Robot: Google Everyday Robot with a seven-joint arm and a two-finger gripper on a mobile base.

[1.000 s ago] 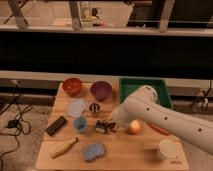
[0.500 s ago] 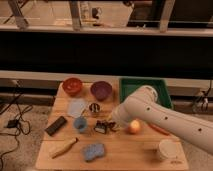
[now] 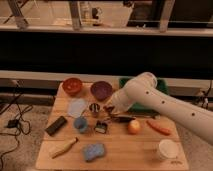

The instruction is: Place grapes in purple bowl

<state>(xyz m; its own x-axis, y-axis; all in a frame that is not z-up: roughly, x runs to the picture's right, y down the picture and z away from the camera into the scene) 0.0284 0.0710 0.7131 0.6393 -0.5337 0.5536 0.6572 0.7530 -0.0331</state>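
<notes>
Grapes held in the gripper above the table, purple bowl up-left.

Wooden table, speckled floor off its left edge, cables there; dark wall behind, probably lit windows above. My gripper near table centre.

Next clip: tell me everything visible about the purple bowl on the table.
The purple bowl is round, dull purple with a darker hollow, and stands upright near the wooden table's back edge. The red bowl sits apart on its left; a small metal cup stands just in front. Nothing can be seen inside it. The grapes are held above the table ahead and right of it, where the pincer is, close to its right side but not touching the bowl.
</notes>
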